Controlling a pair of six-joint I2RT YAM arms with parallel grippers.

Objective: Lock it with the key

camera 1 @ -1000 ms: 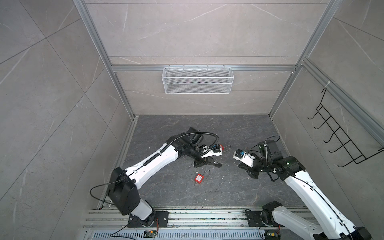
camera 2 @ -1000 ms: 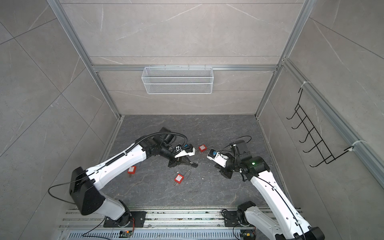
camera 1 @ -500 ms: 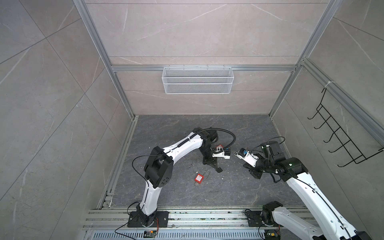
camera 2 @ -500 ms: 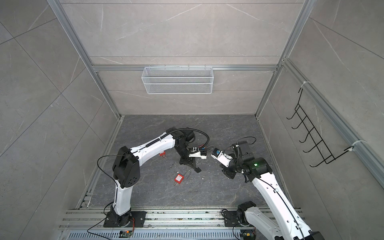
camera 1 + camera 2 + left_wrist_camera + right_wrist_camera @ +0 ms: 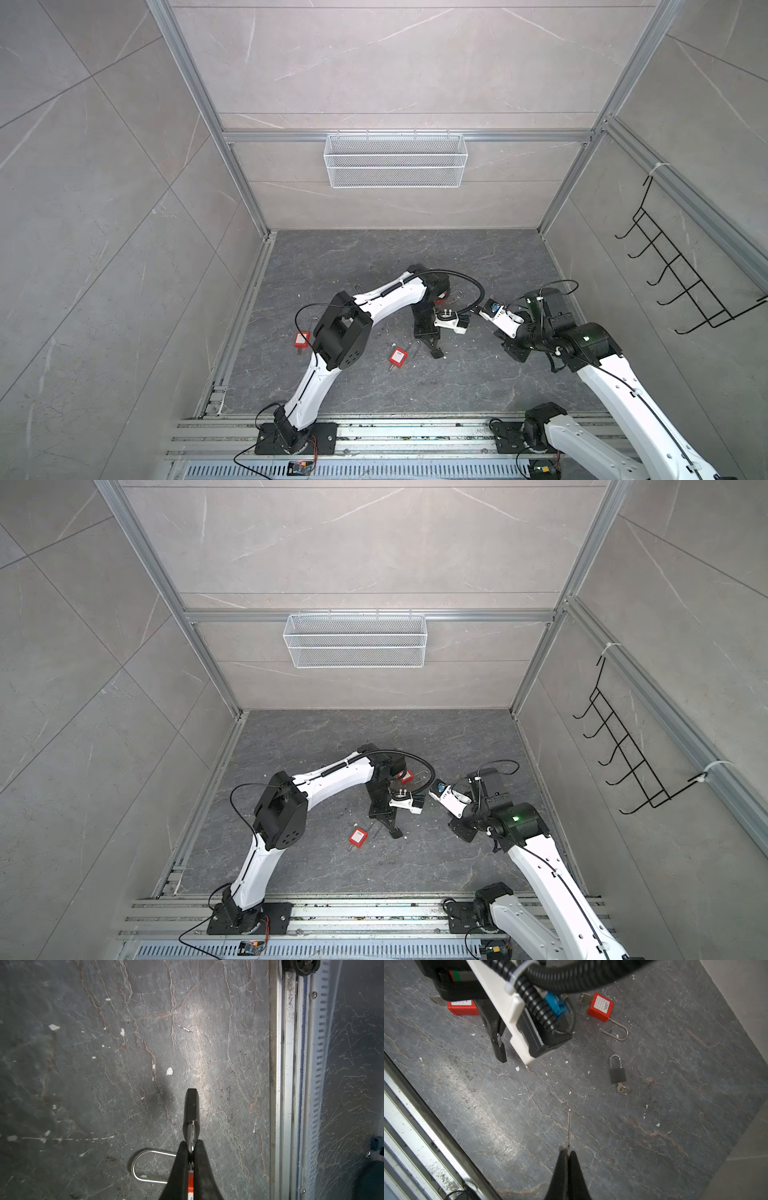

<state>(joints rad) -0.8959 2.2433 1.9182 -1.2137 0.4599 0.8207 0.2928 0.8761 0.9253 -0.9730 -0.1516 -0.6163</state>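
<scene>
The left hand (image 5: 191,1144) is pressed together on the silver shackle of the black padlock (image 5: 192,1105), so that the padlock body projects past the fingertips over the dark stone tabletop (image 5: 83,1064). In both top views this hand points downward near the middle of the tabletop, with the padlock at its tip. The right hand (image 5: 567,1151) is pressed together on the key (image 5: 569,1126), which is seen edge-on as a thin blade extending straight out from the fingertips. The key and the held padlock are well apart, and the right wrist view shows the padlock across the tabletop from the key tip. A red padlock (image 5: 190,1180) lies on the tabletop directly beneath the left hand, with its shackle extending to one side. A second red padlock (image 5: 600,1006) lies beyond the left arm with its shackle swung open. A second black padlock (image 5: 617,1073) lies flat on the tabletop between that red padlock and the right hand, with its shackle closed and a key in its keyway.
</scene>
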